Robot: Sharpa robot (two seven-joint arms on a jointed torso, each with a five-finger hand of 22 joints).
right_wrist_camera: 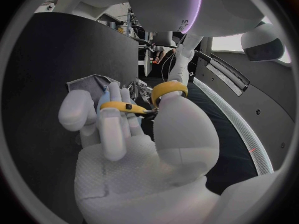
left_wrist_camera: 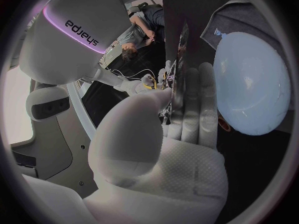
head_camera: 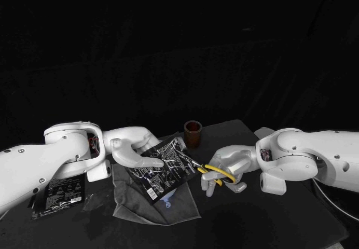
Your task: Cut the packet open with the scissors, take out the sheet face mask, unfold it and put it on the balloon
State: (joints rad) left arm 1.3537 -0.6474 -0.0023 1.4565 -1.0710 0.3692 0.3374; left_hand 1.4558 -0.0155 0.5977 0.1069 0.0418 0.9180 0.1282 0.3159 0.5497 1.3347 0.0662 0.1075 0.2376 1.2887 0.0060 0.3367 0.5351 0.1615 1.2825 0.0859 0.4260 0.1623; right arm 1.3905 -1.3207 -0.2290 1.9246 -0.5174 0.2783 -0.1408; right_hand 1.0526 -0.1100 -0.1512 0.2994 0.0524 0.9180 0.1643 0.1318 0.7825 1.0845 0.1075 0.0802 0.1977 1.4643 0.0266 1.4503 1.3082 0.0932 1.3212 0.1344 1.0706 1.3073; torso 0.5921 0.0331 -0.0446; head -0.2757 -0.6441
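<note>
Where the head view looks down on the bench (head_camera: 254, 223), packet (head_camera: 170, 167): black and glossy with fine white print, flat, held clear of the bench and tilted, its upper corner toward the brown cylinder (head_camera: 193, 134).
Left hand (head_camera: 133, 151): grips the packet's left side, thumb (head_camera: 146, 162) laid across the printed face, fingers behind it.
Right hand (head_camera: 228, 165): wrapped round the scissors (head_camera: 215, 175), the yellow handle loops sitting among its fingers; the blades point at the packet's right edge and seem to meet it.
Grey cloth (head_camera: 150, 207): spread on the bench beneath the packet.
Second packet (head_camera: 64, 191): black, flat on the bench under the left arm, well apart from the held one.
Left wrist view, packet (left_wrist_camera: 179, 59): seen edge-on as a thin dark strip, pinched between the thumb and the straight fingers.
Balloon (left_wrist_camera: 252, 84): pale blue, round and smooth, lying on the grey cloth just beyond those fingers.
Scissors, same view: a small yellow spot past the packet's far edge.
Right wrist view, scissors (right_wrist_camera: 168, 89): one yellow loop rings the thumb, the other lies over the curled fingers.
Blades: hidden behind the hand, so I cannot tell how far they are parted.
Packet, same view: a dark shape just beyond the loops, the grey cloth beside it.
</note>
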